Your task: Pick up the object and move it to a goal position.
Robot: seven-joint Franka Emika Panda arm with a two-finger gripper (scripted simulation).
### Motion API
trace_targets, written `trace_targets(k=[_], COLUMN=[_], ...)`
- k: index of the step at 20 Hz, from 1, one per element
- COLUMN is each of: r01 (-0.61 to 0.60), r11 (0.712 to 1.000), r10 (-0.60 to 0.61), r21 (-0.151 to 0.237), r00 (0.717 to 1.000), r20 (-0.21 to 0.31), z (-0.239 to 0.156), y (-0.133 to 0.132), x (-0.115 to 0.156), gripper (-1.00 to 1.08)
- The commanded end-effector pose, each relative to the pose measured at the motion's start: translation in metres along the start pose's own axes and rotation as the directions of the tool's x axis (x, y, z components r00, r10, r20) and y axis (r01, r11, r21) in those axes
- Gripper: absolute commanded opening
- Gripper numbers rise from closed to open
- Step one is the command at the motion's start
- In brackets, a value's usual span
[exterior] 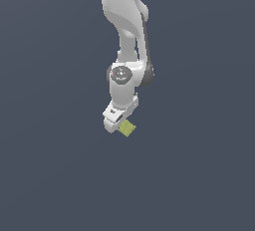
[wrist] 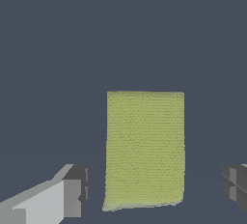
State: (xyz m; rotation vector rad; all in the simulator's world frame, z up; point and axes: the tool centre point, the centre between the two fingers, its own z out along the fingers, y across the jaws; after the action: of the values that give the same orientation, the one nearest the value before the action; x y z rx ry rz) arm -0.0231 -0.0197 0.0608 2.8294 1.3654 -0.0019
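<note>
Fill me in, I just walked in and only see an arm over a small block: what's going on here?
A white Panda arm is reaching down to a small yellow-green block lying on the dark surface. In the wrist view the block sits between the two fingers of the tool, with a gap on each side, so the tool is open and nothing is gripped yet. The pickup has not happened, and no goal marker is visible.

White rounded arm (exterior: 124, 21) w/ dark joint seams, round grey wrist cap, white gripper (exterior: 115, 120), grey fingertips (wrist: 77, 189)
</note>
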Motion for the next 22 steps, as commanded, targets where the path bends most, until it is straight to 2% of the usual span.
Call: trace_targets(k=[1,7,15,21,22], r01=[0.012,0.008,0.012,0.012,0.012], r11=[1.000,1.000,1.000,1.000,1.000], r10=[-0.012,-0.008,-0.012,-0.012,-0.012], r21=[-0.001,0.000,0.000,0.000,0.000], r00=[1.000,1.000,1.000,1.000,1.000], r20=[-0.001,-0.001,-0.001,-0.001,-0.001], z=[0.001,0.006,0.041,0.051,0.051], y=[0.000,0.000,-0.001,0.000,0.000], x=[0.000,0.000,-0.001,0.000,0.000], gripper=[1.00,1.00,1.00,1.00,-1.00])
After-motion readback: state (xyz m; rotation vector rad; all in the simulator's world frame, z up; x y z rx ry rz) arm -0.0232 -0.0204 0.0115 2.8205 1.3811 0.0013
